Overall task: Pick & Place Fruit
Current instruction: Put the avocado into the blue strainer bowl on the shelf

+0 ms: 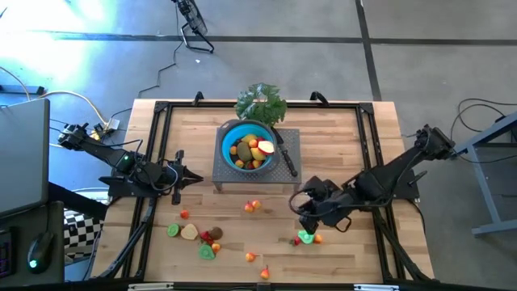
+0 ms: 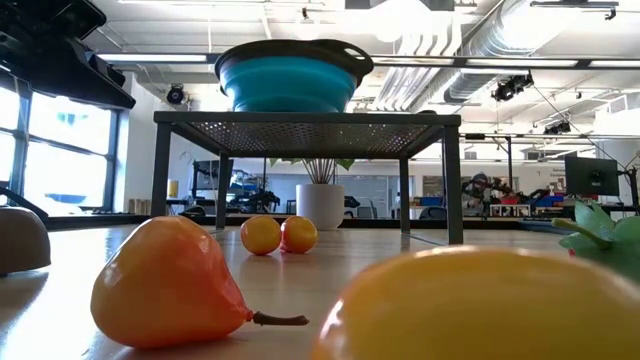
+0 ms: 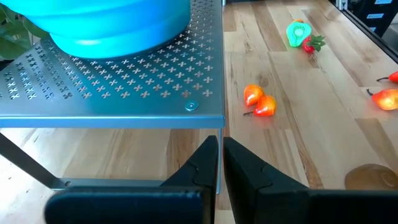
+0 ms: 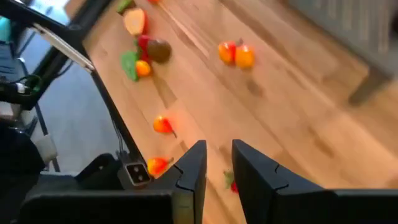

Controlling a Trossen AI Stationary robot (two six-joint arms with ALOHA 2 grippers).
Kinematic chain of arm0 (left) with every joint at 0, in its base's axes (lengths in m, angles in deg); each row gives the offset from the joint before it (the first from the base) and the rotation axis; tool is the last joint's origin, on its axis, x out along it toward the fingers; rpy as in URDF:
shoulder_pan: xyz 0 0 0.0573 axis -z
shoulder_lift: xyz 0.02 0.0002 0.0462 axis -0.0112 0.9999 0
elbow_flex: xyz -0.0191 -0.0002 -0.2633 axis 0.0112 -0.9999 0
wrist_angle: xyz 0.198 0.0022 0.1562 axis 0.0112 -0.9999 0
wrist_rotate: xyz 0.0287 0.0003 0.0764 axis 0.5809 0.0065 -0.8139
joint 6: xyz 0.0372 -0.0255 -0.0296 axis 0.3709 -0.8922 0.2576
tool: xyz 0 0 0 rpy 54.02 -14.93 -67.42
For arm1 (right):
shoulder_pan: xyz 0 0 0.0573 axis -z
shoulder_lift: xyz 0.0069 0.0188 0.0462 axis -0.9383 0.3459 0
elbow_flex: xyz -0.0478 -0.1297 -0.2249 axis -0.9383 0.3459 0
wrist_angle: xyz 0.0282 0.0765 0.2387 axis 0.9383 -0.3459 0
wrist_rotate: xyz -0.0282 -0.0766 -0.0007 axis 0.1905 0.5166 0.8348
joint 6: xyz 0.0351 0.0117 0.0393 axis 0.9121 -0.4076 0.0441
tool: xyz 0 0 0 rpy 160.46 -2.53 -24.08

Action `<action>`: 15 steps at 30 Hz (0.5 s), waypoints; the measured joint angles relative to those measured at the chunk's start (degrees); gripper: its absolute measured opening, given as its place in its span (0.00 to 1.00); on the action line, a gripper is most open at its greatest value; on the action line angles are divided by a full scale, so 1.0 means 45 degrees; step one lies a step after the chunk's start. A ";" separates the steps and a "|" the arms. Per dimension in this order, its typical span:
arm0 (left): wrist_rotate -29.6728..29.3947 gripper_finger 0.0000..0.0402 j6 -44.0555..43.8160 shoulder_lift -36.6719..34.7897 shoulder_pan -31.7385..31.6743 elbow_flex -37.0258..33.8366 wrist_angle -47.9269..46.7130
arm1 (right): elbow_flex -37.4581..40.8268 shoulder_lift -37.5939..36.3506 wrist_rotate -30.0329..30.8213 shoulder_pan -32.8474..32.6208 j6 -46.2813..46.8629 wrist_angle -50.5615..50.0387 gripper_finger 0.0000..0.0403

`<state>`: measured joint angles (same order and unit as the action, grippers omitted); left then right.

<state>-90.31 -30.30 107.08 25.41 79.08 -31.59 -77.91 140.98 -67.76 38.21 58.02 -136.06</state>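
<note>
Hovering right gripper [image 1: 306, 212], fingers narrowly parted, nothing visibly held.
Fruit [image 1: 305, 238] lies scattered across table [image 1: 355, 129]; seemingly light, hard, smooth, so pinch its middle. Left gripper [image 1: 196, 177] closed, empty.

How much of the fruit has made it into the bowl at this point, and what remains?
Done: several fruit pieces already lie in the blue bowl on the metal stand. In hand: the right gripper is over the green and red pieces; no grip visible. Left gripper waits, shut, beside the stand. Left: the orange pair and the cluster on the table.
</note>
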 joint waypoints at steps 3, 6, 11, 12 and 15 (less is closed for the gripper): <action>0.0000 0.05 0.0000 0.0005 0.0000 0.0000 0.0000 | 0.0002 0.0308 -0.0935 -0.0070 0.1064 -0.0357 0.17; 0.0000 0.05 0.0000 0.0005 0.0000 0.0000 -0.0010 | 0.0005 0.0655 -0.2323 -0.0101 0.1744 -0.0575 0.17; 0.0000 0.05 0.0000 0.0005 0.0000 0.0000 -0.0010 | 0.0005 0.1494 -0.3286 -0.0101 0.1764 -0.1144 0.17; 0.0000 0.05 0.0000 0.0005 0.0000 0.0000 -0.0015 | 0.0005 0.1670 -0.3458 -0.0101 0.1742 -0.1278 0.17; 0.0000 0.05 0.0000 0.0005 0.0000 0.0000 -0.0027 | 0.0005 0.2260 -0.4253 -0.0097 0.1561 -0.1496 0.17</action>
<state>-90.31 -30.30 107.11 25.41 79.08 -31.71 -77.89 151.15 -86.90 37.77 65.04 -142.79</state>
